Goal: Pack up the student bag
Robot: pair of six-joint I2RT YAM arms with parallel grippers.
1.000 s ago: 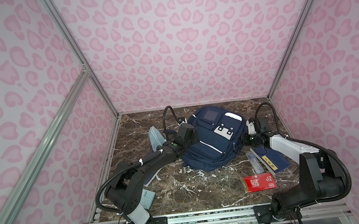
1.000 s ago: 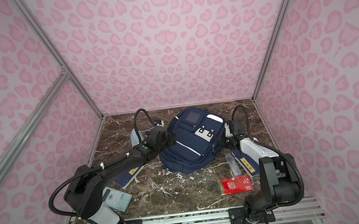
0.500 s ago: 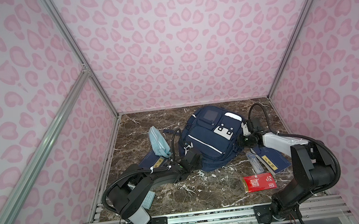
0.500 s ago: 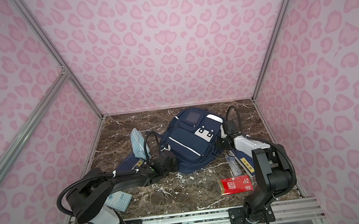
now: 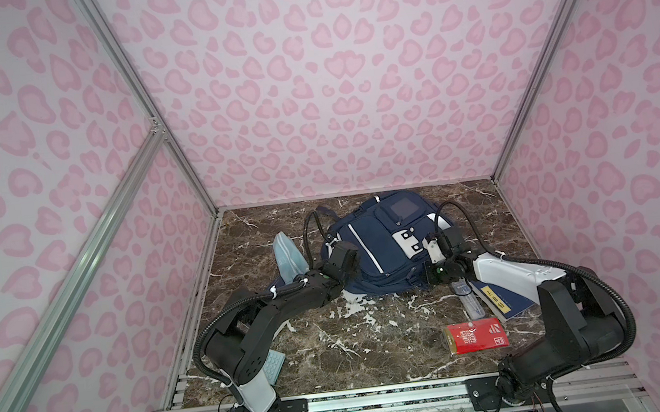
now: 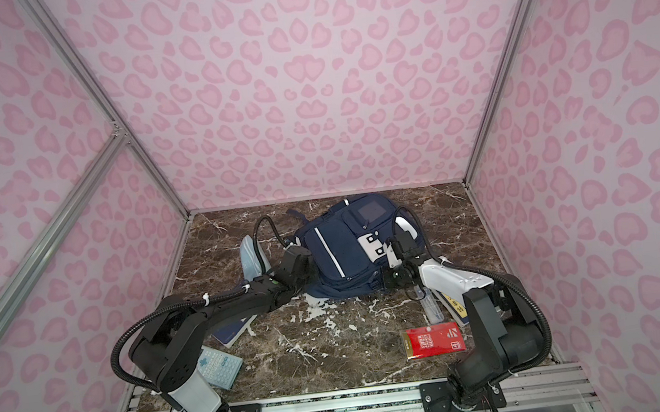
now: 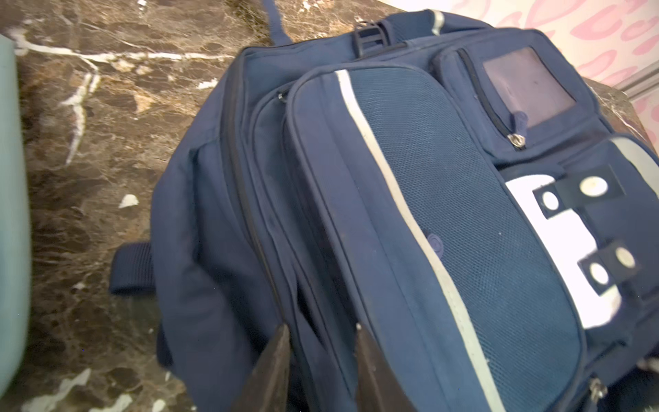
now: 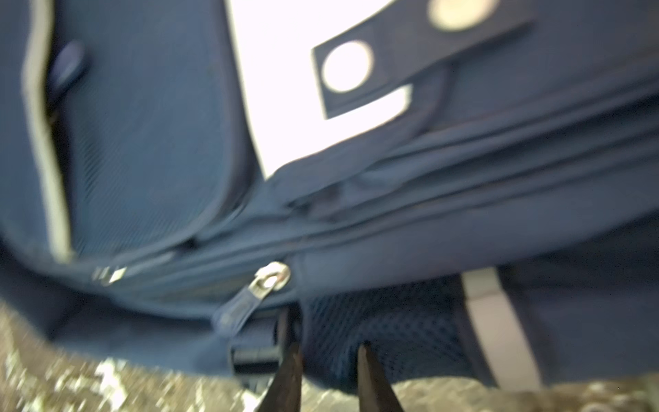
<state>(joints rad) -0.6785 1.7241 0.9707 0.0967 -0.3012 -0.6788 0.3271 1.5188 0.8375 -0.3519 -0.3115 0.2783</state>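
Closed in on student bag [image 5: 383, 251], lengthwise left to right: left fingers [image 7: 274, 371], right fingers [image 8: 289, 378] flanking, narrowly apart, clamp unclear.

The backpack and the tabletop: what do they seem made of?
Student bag: matte navy woven fabric, mesh front panel, soft creases. Tabletop: smooth brown stone look with white veins; perhaps marble, perhaps a printed sheet.
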